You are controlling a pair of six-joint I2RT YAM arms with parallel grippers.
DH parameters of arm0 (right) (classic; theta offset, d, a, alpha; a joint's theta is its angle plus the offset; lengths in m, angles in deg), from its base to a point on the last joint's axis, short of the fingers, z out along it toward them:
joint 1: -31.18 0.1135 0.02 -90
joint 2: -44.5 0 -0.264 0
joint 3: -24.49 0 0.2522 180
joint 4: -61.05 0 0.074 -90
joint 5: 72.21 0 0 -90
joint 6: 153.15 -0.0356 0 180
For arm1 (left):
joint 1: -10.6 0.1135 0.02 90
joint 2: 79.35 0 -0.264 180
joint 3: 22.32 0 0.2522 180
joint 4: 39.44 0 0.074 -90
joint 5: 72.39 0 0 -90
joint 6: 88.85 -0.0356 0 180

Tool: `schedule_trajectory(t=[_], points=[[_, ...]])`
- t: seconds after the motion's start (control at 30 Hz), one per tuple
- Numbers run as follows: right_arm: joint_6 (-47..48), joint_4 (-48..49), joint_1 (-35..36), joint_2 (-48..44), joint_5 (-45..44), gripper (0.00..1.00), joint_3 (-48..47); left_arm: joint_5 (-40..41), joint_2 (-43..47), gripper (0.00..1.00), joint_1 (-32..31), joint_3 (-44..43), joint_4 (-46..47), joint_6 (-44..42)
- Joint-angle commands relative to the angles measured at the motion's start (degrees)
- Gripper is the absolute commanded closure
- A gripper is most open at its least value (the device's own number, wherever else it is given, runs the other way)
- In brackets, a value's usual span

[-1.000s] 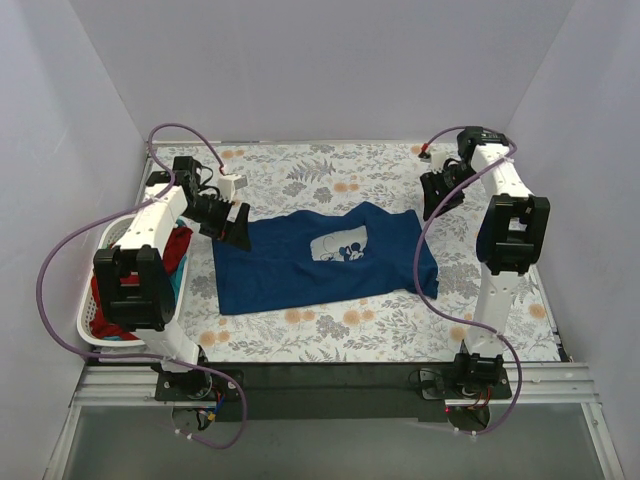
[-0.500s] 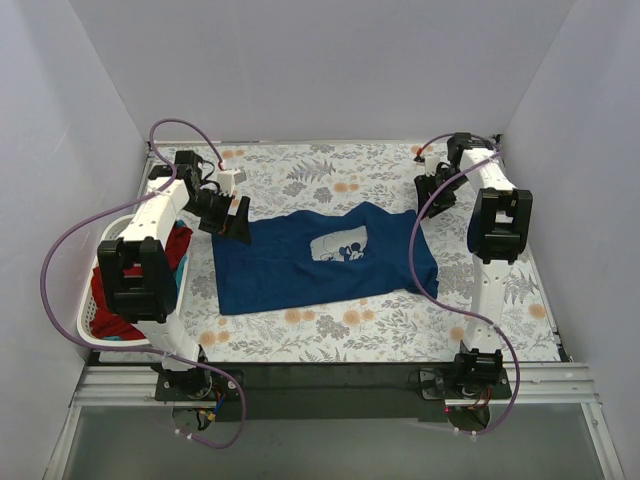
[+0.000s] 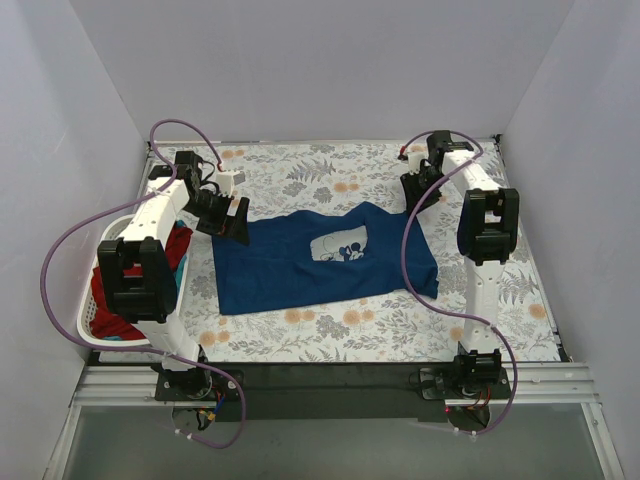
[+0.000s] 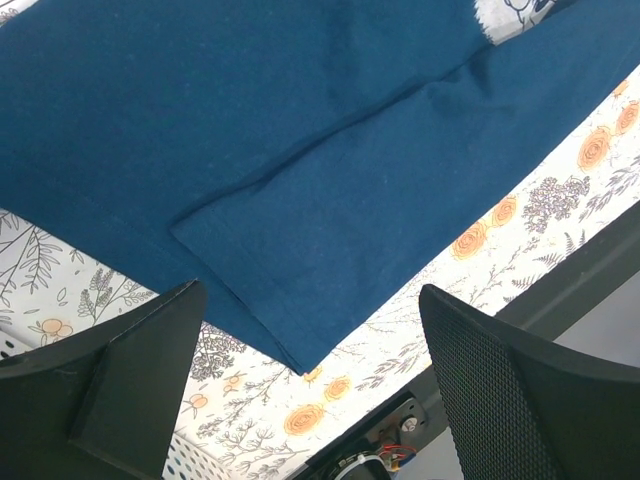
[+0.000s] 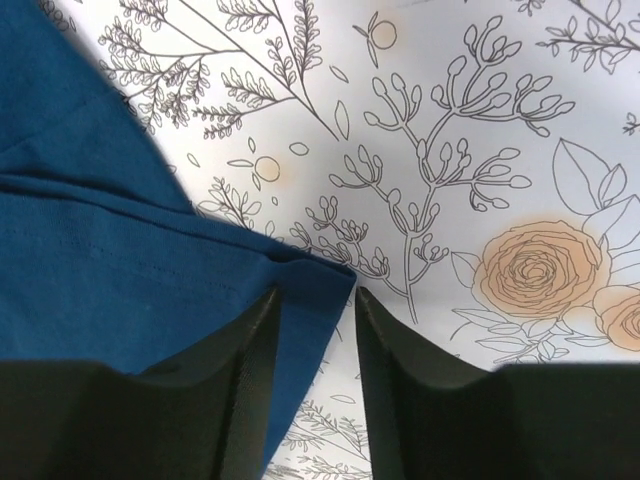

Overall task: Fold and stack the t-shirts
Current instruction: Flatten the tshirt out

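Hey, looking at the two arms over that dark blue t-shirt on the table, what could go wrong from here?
1. The right gripper, fingers narrowly parted, straddles only the corner tip of the dark navy blue t-shirt; so small a pinch might slip on lifting.
2. The left gripper hangs wide open over overlapped cloth layers at the shirt's edge; it could catch one layer only, or snag the grey-and-orange floral table cover.

- In your left wrist view, the navy t-shirt (image 4: pixel 300 150) ran off the top edge, and its white graphic (image 4: pixel 515 12) was cropped.
- From above, your left arm (image 3: pixel 135 280) hid part of the basket (image 3: pixel 88 330).
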Motion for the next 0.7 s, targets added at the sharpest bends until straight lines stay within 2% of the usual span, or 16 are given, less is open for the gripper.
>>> schedule_trajectory(t=[0.0,0.13,0.17,0.2,0.37,0.67], points=[[-0.9,2.2,0.9,0.5,-1.9,0.58,2.6,1.2,1.8,0.12,0.1,0.1,0.4,0.6],[-0.6,1.9,0.9,-1.0,-0.5,0.79,3.6,2.2,2.2,0.12,0.1,0.9,0.7,1.0],[-0.5,1.9,1.0,-1.7,-0.1,0.91,4.1,2.4,2.2,0.12,0.1,1.0,0.6,1.3],[-0.4,1.9,0.9,-2.5,0.3,0.99,4.6,2.6,2.2,0.12,0.1,1.5,0.8,1.3],[0.5,2.0,0.4,-8.3,1.6,0.99,7.2,2.9,2.9,0.12,1.9,2.8,1.7,1.8],[1.3,2.0,-4.2,-15.5,2.2,0.99,6.0,4.0,2.1,0.12,2.4,3.2,4.3,3.5]])
